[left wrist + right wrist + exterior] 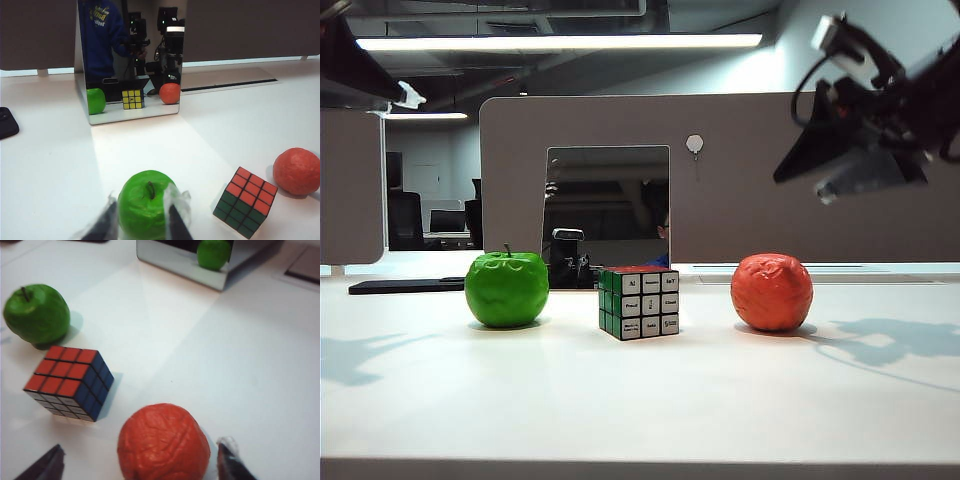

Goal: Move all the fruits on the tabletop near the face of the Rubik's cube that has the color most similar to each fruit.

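A: Grippers? Left gripper [139,220] has its fingers slightly open well above the green apple [145,204]; right gripper [140,465] spread wide above the orange-red fruit [163,442].

B: Rubik's cube [640,301] sits between them on the desk [640,400] — red face up.

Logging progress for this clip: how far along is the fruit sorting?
Nothing looks placed yet. The green apple and orange-red fruit each sit apart from the Rubik's cube on the tabletop. In hand: nothing; the left gripper is well above the apple, the right gripper stands open above the orange-red fruit; neither fruit is lifted. Both moves remain.
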